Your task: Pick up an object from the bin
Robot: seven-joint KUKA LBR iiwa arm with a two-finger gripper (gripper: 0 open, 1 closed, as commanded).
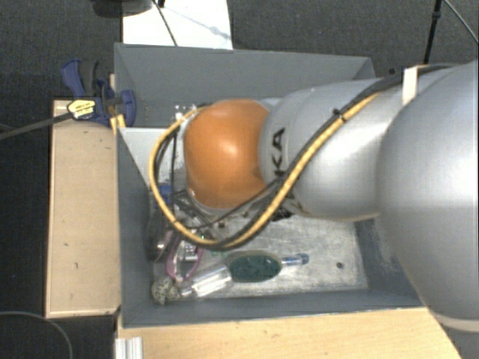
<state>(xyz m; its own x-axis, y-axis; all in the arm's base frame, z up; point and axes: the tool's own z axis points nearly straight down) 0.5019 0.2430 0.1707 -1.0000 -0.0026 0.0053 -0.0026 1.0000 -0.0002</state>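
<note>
My gripper is low in the bin's left part, mostly hidden under the arm's orange cover. Just below it lies a pink and purple wire-like thing. A clear plastic tube lies slanted beside that, near the front wall. To its right rests a dark green oval brush with a clear handle tipped in blue. A dark rounded thing sits against the left wall, level with the gripper. I cannot tell whether the gripper touches any of them.
A small speckled lump lies in the front left corner. The arm and its yellow cable cover the bin's middle and back. Bare grey floor shows at the front right.
</note>
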